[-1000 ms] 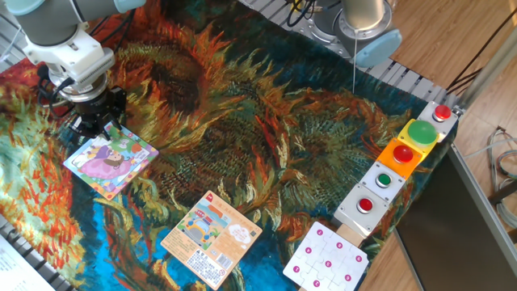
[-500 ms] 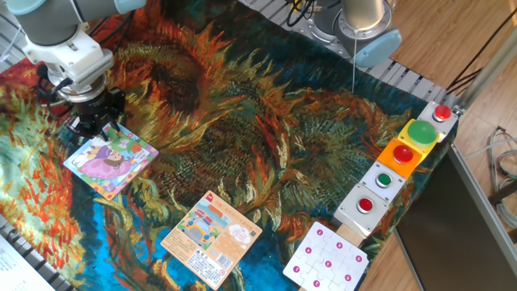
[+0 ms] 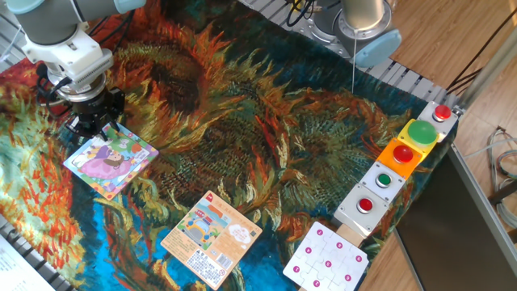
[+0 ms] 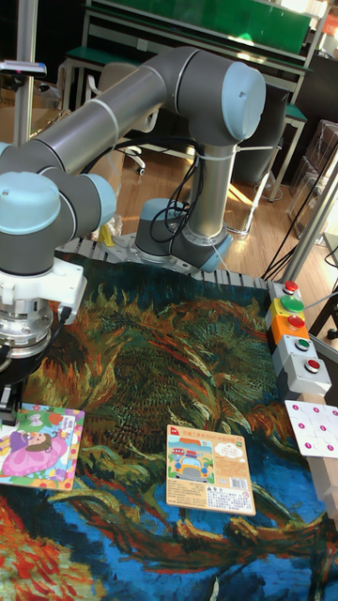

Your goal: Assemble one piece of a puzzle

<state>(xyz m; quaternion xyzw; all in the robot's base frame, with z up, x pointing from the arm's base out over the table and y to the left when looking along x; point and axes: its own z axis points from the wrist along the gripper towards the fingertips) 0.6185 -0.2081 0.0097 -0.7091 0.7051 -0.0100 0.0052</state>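
The puzzle (image 3: pixel 109 160) lies flat on the sunflower-print cloth at the left, a small square picture of a figure in a pink-purple dress with a green patch at its far corner. It also shows at the left edge of the tall fixed view, puzzle (image 4: pixel 38 446). My gripper (image 3: pixel 97 123) points straight down at that far green corner, its dark fingers close to or touching the puzzle's edge. The wrist hides the gap between the fingers, so their state is unclear. In the tall fixed view the gripper (image 4: pixel 7 399) is cut off by the frame's left edge.
A tan-orange card (image 3: pixel 212 238) with printed text lies near the front middle. A white card with pink dots (image 3: pixel 325 259) sits at the front right. A row of button boxes (image 3: pixel 400 158) lines the right edge. The arm's base (image 3: pixel 367 24) stands at the back.
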